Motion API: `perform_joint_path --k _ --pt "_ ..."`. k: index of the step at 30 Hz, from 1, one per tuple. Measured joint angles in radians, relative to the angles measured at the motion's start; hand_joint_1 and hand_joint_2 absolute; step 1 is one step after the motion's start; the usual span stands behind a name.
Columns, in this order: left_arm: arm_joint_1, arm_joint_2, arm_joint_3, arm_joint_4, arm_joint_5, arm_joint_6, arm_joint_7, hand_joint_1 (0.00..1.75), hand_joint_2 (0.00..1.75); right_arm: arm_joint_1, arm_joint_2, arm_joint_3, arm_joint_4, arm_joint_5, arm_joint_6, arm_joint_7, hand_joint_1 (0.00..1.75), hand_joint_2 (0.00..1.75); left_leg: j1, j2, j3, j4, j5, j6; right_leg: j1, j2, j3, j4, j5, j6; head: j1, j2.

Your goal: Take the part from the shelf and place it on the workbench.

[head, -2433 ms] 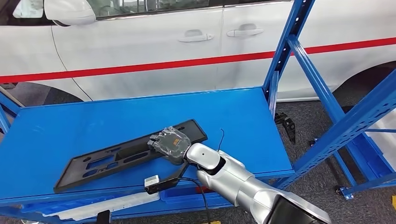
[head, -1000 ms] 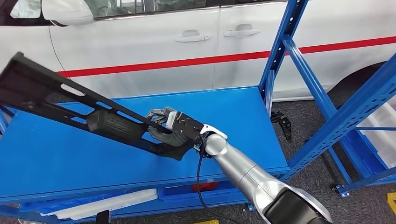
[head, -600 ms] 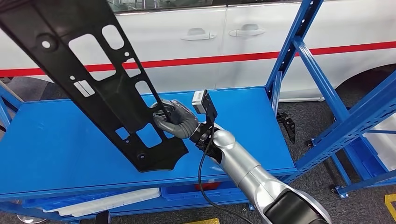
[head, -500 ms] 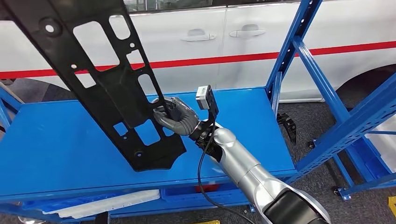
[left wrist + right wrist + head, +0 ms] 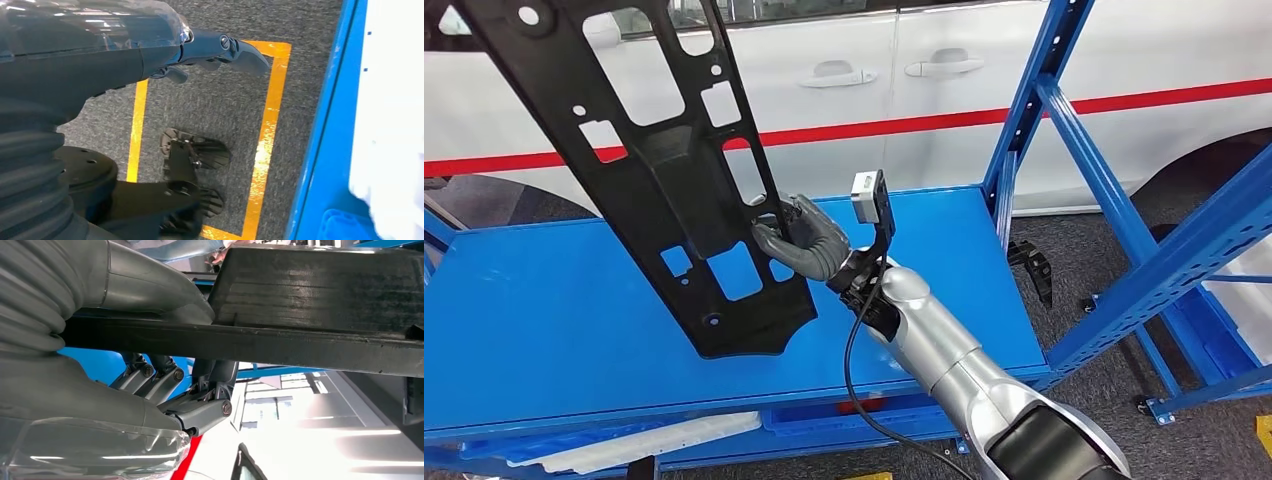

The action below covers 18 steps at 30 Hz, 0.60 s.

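Head view first: your right hand (image 5: 802, 240) grips the long black plastic panel with rectangular cut-outs (image 5: 664, 170) near its lower end, thumb and fingers pinching its long side edge. You see the panel held steeply tilted, upper end running out of the top left of the picture, lower rounded end above the flat blue metal shelf deck (image 5: 544, 310); whether it touches the deck you cannot tell. Behind the shelf stands a white car with a red stripe (image 5: 944, 90); blue shelf uprights (image 5: 1049, 80) rise on the right. Left wrist view: your left hand (image 5: 215, 50) hangs over grey carpet with yellow floor tape (image 5: 265, 145), holding nothing, its dark fingers close together; how far they are curled you cannot tell. Right wrist view: your right hand (image 5: 170, 375) clamps the black panel (image 5: 320, 315), thumb on one face, dark fingers (image 5: 200, 390) on the other.
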State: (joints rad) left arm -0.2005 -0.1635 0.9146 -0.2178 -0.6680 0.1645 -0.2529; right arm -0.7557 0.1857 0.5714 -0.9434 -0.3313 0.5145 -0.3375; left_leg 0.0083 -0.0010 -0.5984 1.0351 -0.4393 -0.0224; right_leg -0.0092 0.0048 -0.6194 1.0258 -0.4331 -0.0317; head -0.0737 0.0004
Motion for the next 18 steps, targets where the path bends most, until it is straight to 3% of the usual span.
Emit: perform_joint_path --k 3,5,6,9,10,11,12,14,15,18 --pt "0.0 0.0 0.001 0.0 0.001 0.0 0.015 0.0 1.75 -0.002 0.0 0.0 -0.011 -0.001 -0.009 -0.001 1.75 1.75 -0.005 -0.003 0.011 -0.029 0.004 0.016 0.002 0.0 -0.002 -0.003 0.003 0.016 0.0 0.0" --pt "-0.001 0.0 0.003 0.0 0.002 0.0 0.037 0.0 1.75 -0.004 -0.001 -0.001 -0.025 -0.002 -0.016 -0.001 1.75 1.75 -0.001 -0.002 0.013 -0.036 0.011 0.029 0.001 -0.001 -0.01 0.017 -0.013 0.027 0.0 0.0" --pt "-0.002 0.0 0.003 0.0 0.003 0.0 0.05 0.0 1.75 -0.006 -0.001 -0.001 -0.033 -0.002 -0.019 -0.001 1.75 1.75 0.001 -0.002 0.014 -0.04 0.014 0.035 0.002 -0.001 -0.026 0.054 -0.037 0.031 0.0 0.0" --pt "-0.004 0.0 0.006 0.0 0.007 -0.003 0.083 0.0 1.75 -0.007 -0.003 -0.001 -0.053 -0.003 -0.025 -0.001 1.75 1.75 0.0 0.0 0.014 -0.039 0.018 0.043 0.0 -0.002 -0.114 0.246 -0.13 0.036 0.0 0.0" --pt "-0.004 0.0 0.008 0.0 0.009 -0.004 0.094 0.0 1.75 -0.004 -0.005 -0.002 -0.06 -0.003 -0.027 0.0 1.75 1.75 0.0 0.0 0.013 -0.037 0.018 0.043 0.0 -0.002 -0.132 0.285 -0.139 0.037 0.0 0.0" --pt "-0.004 0.0 0.01 0.0 0.01 -0.002 0.106 0.0 1.75 -0.001 -0.007 -0.002 -0.068 -0.003 -0.029 0.001 1.75 1.75 -0.001 0.0 0.011 -0.035 0.018 0.043 0.0 -0.002 -0.131 0.283 -0.127 0.037 0.0 0.0" --pt "-0.004 0.0 0.012 0.0 0.011 0.0 0.117 0.0 1.75 0.001 -0.008 -0.002 -0.076 -0.003 -0.03 0.001 1.75 1.75 -0.001 -0.001 0.01 -0.031 0.017 0.042 -0.001 -0.002 -0.11 0.242 -0.098 0.035 0.0 0.0" --pt "-0.007 0.0 0.014 0.0 0.012 0.003 0.131 0.0 1.75 0.001 -0.01 -0.002 -0.093 -0.003 -0.031 0.002 1.75 1.75 -0.003 -0.003 0.005 -0.021 0.013 0.037 0.0 -0.002 -0.041 0.103 -0.035 0.029 0.0 0.0" --pt "-0.01 0.0 0.016 0.0 0.012 0.004 0.136 0.0 1.75 0.0 -0.01 -0.001 -0.1 -0.003 -0.032 0.002 1.75 1.75 -0.005 -0.004 0.001 -0.015 0.011 0.033 0.001 -0.002 -0.018 0.053 -0.017 0.025 0.0 0.0" --pt "-0.016 0.0 0.021 0.0 0.013 0.005 0.144 0.0 1.75 0.001 -0.011 -0.001 -0.111 -0.003 -0.034 0.004 1.75 1.75 -0.007 -0.004 -0.008 -0.01 0.014 0.019 0.005 0.001 -0.01 0.021 -0.005 0.012 0.0 0.0"
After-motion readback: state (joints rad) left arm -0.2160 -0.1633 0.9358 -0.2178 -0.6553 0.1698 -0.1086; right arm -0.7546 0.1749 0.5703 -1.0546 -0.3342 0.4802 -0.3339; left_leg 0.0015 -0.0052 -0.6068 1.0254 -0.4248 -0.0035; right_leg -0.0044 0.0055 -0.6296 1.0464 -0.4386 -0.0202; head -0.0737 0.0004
